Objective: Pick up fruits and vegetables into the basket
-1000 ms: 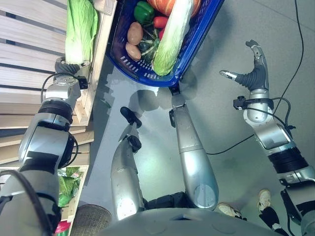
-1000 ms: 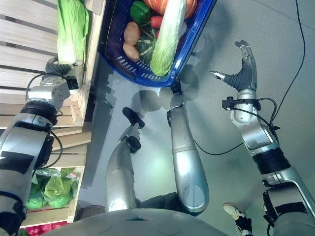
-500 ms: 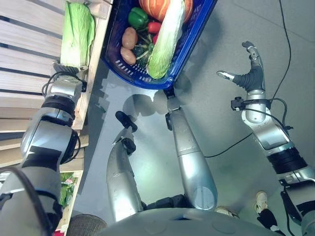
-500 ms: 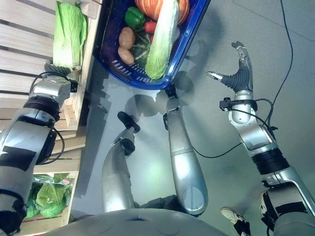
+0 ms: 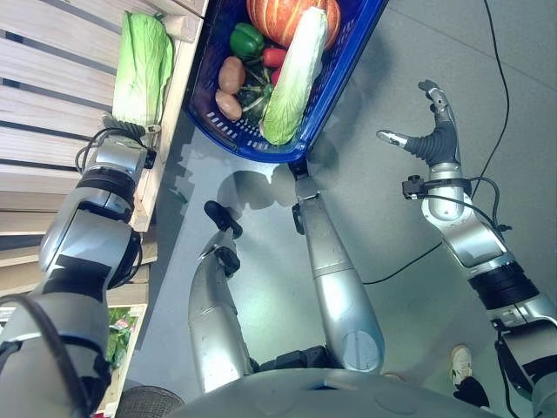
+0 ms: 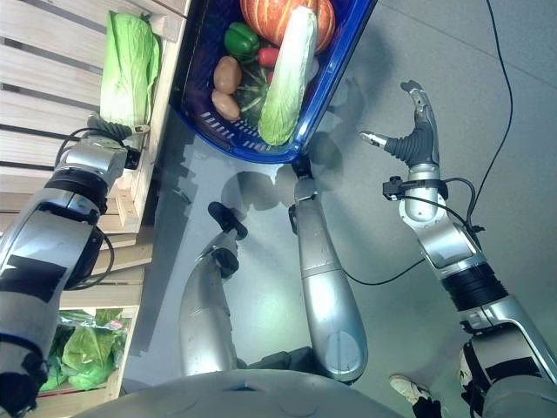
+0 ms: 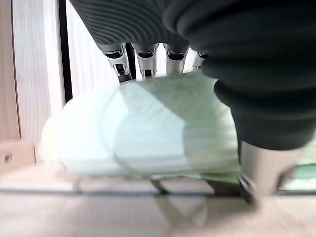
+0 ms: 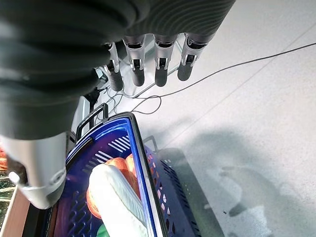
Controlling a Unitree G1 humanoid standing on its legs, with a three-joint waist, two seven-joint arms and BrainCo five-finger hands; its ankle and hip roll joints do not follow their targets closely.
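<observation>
Left hand (image 5: 122, 131) at the wooden rack (image 5: 52, 78), at the stem end of a napa cabbage (image 5: 144, 65) lying on the slats. Left wrist view: fingers (image 7: 143, 61) go over the far side of the cabbage (image 7: 143, 133) and the thumb comes down its near side, so the hand is round its base but not yet closed on it. The cabbage rests on the rack, leafy end pointing away from the hand.

Just right of that hand, past the rack's edge, a blue basket (image 5: 335, 78) on the grey floor (image 5: 392, 226). Inside: a second cabbage (image 5: 291, 83) lying lengthwise, an orange pumpkin (image 5: 283, 17) at the far end, a green pepper (image 5: 246, 39), a red pepper (image 5: 273, 57), two potatoes (image 5: 231, 87) and a dark green vegetable I cannot identify beside them.

Right hand (image 5: 431, 139) well right of the basket, raised over the floor, fingers straight and spread, thumb out to the side, holding nothing. Right wrist view: fingertips (image 8: 160, 76) hang free above the basket's rim (image 8: 143, 168).
</observation>
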